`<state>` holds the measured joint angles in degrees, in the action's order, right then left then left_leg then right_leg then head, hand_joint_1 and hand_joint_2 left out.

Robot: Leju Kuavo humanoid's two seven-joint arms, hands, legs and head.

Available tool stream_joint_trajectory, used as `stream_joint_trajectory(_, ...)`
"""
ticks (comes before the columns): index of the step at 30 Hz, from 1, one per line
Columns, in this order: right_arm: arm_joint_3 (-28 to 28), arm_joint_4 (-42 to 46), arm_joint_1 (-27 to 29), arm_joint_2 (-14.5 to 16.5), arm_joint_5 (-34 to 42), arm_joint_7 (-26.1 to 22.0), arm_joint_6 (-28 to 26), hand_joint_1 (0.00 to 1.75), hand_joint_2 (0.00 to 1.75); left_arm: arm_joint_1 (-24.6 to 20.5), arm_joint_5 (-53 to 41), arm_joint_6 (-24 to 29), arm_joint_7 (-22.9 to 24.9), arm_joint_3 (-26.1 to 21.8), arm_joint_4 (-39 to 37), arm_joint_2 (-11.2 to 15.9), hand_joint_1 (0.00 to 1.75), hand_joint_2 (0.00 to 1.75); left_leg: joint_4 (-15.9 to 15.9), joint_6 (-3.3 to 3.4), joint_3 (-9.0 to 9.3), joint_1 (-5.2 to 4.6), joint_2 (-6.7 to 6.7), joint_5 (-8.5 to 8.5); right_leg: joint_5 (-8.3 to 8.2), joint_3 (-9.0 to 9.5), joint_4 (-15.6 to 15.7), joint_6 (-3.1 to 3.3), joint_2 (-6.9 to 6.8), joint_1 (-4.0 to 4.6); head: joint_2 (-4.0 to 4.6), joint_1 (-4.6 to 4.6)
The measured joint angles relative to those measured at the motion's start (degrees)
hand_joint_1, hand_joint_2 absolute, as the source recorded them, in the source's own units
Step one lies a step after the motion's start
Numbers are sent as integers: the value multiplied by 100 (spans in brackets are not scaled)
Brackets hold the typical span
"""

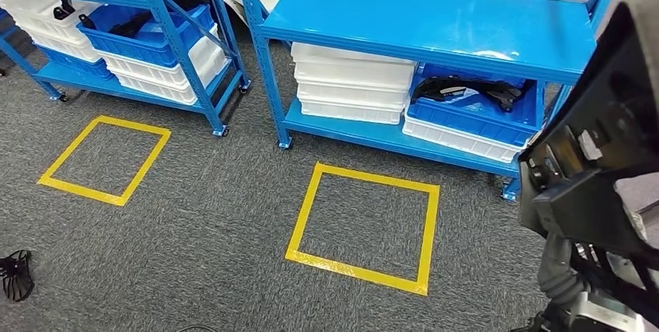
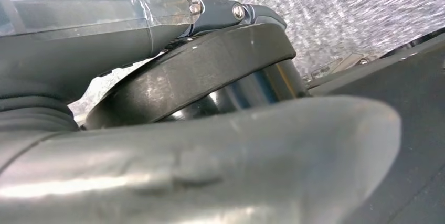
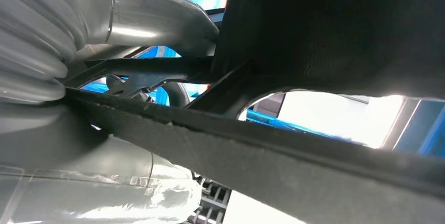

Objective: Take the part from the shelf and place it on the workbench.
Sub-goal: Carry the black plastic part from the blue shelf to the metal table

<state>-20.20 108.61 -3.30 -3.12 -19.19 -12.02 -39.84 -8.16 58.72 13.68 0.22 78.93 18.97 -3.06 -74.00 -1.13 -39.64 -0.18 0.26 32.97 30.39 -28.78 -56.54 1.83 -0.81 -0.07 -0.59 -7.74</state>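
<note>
A large black plastic part [image 1: 602, 138] hangs at the right edge of the head view, held up in front of the right shelf's end. My right hand [image 1: 571, 289] grips it from below. In the right wrist view the part's [image 3: 336, 30] thin black frame runs between the grey thumb and the fingers [image 3: 131, 19] of that hand. More black parts [image 1: 466, 89] lie in a blue bin [image 1: 474, 118] on the lower level of the blue shelf [image 1: 435, 21]. My left hand [image 2: 210, 161] hangs over grey carpet, thumb and fingers apart, holding nothing.
A second blue shelf [image 1: 167, 29] at the left carries white and blue bins. White bins [image 1: 350, 83] are stacked beside the blue one. Two yellow tape squares [image 1: 303, 215] [image 1: 58, 161] mark the grey carpet. A black object [image 1: 15, 274] lies on the floor at the left edge.
</note>
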Motion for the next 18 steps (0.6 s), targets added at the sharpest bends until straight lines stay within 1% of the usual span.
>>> stream_joint_trajectory(1, 0, 0, -4, 5, -4, 5, 0, 175, 175, 4, 1, 0, 7, 0, 0, 0, 0, 0, 299, 13, 212, 4, 0, -144, 1, -47, -51, -4, 4, 0, 0, -1)
stream_joint_trajectory(2, 0, 0, -10, 9, -11, 9, -1, 175, 175, 8, 1, -1, 14, 0, 1, 0, 0, 0, 698, 37, 452, 9, -1, -241, 6, -90, -99, -13, 7, 1, 0, -1)
stream_joint_trajectory(3, 1, 0, -16, 13, -17, 13, 0, 175, 175, 8, -1, -3, 20, 0, 1, -1, 0, 0, 1049, 62, 651, 4, -3, -311, 10, -128, -142, -29, 10, 8, 0, 1)
stream_joint_trajectory(4, 1, 0, -23, 16, -23, 14, 1, 175, 175, 8, -3, -8, 26, 0, 2, -3, 0, 0, 1286, 89, 769, -4, -4, -341, 8, -157, -172, -55, 10, 14, 0, -1)
stream_joint_trajectory(5, 2, 0, -27, 19, -27, 13, 1, 175, 175, 7, -5, -15, 33, 1, 2, -5, 0, 0, 1398, 116, 807, -15, -4, -330, 1, -181, -190, -85, 9, 20, 0, 1)
stream_joint_trajectory(6, 4, 0, -31, 22, -29, 10, 1, 175, 175, 6, -8, -23, 44, 1, 2, -8, 0, 0, 1419, 139, 800, -25, -5, -345, -15, -195, -197, -117, 8, 24, 0, 1)
stream_joint_trajectory(7, 8, 0, -33, 26, -29, 7, 0, 175, 175, 7, -13, -29, 56, 1, 3, -13, 0, 0, 1454, 174, 791, -11, 0, -365, -12, -207, -207, -152, 9, 25, 0, -1)
stream_joint_trajectory(8, 12, 0, -36, 27, -29, 3, 0, 175, 175, 4, -20, -33, 67, 1, 3, -16, 0, 0, 1491, 214, 786, 4, 5, -386, 27, -231, -248, -183, 16, 24, 0, 3)
stream_joint_trajectory(9, 16, 0, -39, 27, -29, 1, 0, 175, 175, 1, -27, -35, 76, 1, 4, -20, 0, 0, 1523, 255, 776, 20, 10, -416, 125, -288, -368, -213, 27, 21, 0, 11)
stream_joint_trajectory(10, 21, 0, -40, 27, -28, -2, -1, 175, 175, -2, -33, -37, 80, 1, 4, -24, 0, 0, 1552, 291, 764, 35, 17, -444, 282, -393, -598, -241, 39, 14, 0, 19)
stream_joint_trajectory(12, 33, -1, -32, 27, -25, -4, -1, 175, 175, -5, -39, -41, 85, 2, 4, -24, 0, 0, 1554, 320, 716, 30, 20, -476, 650, -720, -1321, -286, 52, -13, 0, 31)
stream_joint_trajectory(13, 44, -1, -23, 27, -23, -4, -1, 175, 175, -4, -41, -42, 88, 2, 4, -24, 0, 0, 1550, 322, 694, 28, 20, -489, 758, -859, -1639, -303, 52, -28, 0, 30)
stream_joint_trajectory(14, 57, -2, -16, 27, -20, -5, -1, 175, 175, -4, -44, -42, 92, 2, 4, -24, 0, 0, 1546, 320, 678, 27, 19, -501, 760, -917, -1788, -317, 52, -42, 0, 31)
stream_joint_trajectory(15, 70, -2, -12, 27, -18, -7, -1, 175, 175, -4, -48, -42, 96, 2, 4, -24, 0, 0, 1538, 315, 668, 27, 18, -509, 643, -857, -1693, -324, 52, -56, 0, 31)
stream_joint_trajectory(16, 81, -2, -12, 27, -15, -9, -1, 175, 175, -5, -52, -41, 98, 2, 4, -25, 0, 0, 1529, 310, 664, 29, 16, -514, 445, -697, -1386, -325, 51, -68, 0, 31)
stream_joint_trajectory(17, 90, -2, -13, 26, -10, -14, -1, 175, 175, -7, -55, -41, 98, 2, 4, -26, 0, 0, 1518, 299, 660, 31, 15, -515, 245, -492, -966, -322, 51, -80, 0, 32)
stream_joint_trajectory(18, 96, -3, -15, 27, -6, -19, -1, 175, 175, -9, -58, -41, 99, 2, 4, -27, 0, 0, 1497, 279, 648, 22, 12, -516, 101, -314, -584, -316, 52, -76, 0, 32)
